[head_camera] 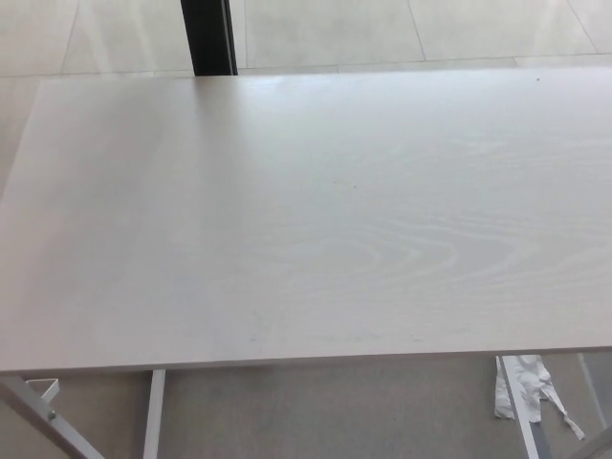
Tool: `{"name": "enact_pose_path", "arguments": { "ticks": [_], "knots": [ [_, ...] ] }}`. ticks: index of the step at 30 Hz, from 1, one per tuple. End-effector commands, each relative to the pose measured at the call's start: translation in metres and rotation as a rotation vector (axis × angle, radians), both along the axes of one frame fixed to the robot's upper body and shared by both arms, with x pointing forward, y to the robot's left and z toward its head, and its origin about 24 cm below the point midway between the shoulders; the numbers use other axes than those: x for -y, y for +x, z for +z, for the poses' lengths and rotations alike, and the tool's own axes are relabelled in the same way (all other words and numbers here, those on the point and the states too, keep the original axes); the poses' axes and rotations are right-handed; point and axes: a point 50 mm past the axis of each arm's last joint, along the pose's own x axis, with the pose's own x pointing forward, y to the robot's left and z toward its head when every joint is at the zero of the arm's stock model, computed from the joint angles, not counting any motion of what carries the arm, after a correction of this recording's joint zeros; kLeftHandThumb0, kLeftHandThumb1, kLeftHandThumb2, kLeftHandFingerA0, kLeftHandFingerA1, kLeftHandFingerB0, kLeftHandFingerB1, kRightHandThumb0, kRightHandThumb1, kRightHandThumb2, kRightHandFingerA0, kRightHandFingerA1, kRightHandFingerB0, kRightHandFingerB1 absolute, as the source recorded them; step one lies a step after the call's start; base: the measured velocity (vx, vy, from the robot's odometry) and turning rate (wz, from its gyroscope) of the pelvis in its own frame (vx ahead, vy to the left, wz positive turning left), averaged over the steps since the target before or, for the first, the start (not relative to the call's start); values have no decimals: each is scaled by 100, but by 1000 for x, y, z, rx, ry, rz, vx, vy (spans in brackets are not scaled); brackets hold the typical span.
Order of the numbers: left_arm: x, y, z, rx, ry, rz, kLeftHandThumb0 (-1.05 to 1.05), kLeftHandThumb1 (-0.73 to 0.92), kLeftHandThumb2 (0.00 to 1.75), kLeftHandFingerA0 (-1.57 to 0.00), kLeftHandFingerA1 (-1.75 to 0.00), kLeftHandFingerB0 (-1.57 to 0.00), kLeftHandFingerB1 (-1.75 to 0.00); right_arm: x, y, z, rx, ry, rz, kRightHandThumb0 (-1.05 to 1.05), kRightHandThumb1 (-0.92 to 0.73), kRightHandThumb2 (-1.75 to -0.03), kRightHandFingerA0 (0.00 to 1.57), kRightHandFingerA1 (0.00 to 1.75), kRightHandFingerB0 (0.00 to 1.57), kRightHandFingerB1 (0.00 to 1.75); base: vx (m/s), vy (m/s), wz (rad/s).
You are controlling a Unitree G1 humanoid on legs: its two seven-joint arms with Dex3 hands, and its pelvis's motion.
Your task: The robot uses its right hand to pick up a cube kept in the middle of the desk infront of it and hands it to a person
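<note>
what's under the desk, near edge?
Under the desk: white metal legs, grey floor, crumpled white tape at right. The top hides everything further back.

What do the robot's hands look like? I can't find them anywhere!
You're right, they don't show here. No arm or hand of the robot is in the picture, so their looks can't be told. Only the pale wooden desk shows, with its white metal legs, a dark post behind it, and crumpled white tape on the floor.

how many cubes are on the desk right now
0. No cube shows anywhere on the desk; its pale wood-grain top carries nothing. The right end runs out of the picture, so a cube there would be hidden.
</note>
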Motion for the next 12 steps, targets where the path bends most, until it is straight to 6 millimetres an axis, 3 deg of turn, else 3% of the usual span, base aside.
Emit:
{"name": "enact_pose_path", "arguments": {
  "ticks": [1, 4, 5, 7, 8, 9, 10, 12],
  "knots": [
    [-9, -1, 10, -24, 39, 2, -74, 83, 65, -48, -51, -44, -39, 17, 5, 17, -9, -11, -4, -46, -59, -57, 36, 56, 28, 37, 0, 0, 0],
    [-10, 1, 11, -24, 44, -3, -74, 83, 65, -48, -50, -45, -39, 21, 13, 22, -18, -20, 5, -45, -59, -57, 49, 59, 30, 37, 0, 0, 0],
    [-10, 3, 11, -16, 41, -16, -74, 82, 64, -49, -58, -47, -40, 28, 30, 34, -79, -72, 73, -54, -46, -81, 62, 70, 39, 55, 0, 0, 0],
    [-8, 1, 8, -20, 30, -1, -74, 81, 64, -50, -58, -47, -40, 33, 33, 40, -77, -87, 69, -52, -46, -82, 59, 71, 38, 55, 0, 0, 0],
    [-6, -1, 6, -14, 20, 17, -79, 65, 80, -50, -59, -43, -47, 33, 35, 41, -73, -110, 66, -52, -47, -82, 62, 74, 40, 57, 0, 0, 0],
    [-5, -3, 5, -12, 16, 25, -79, 65, 80, -50, -59, -43, -47, 33, 37, 42, -71, -120, 66, -52, -47, -82, 62, 74, 40, 57, 0, 0, 0],
    [-5, -4, 5, -12, 15, 27, -73, 80, 64, -50, -53, -46, -41, 33, 37, 41, -60, -118, 58, -51, -47, -81, 62, 75, 36, 56, 0, 0, 0],
    [-5, -5, 4, -14, 17, 28, -73, 80, 64, -52, -56, -47, -42, 30, 37, 38, -30, -105, 30, -49, -47, -80, 57, 74, 31, 52, 0, 0, 0]
  ]
}}
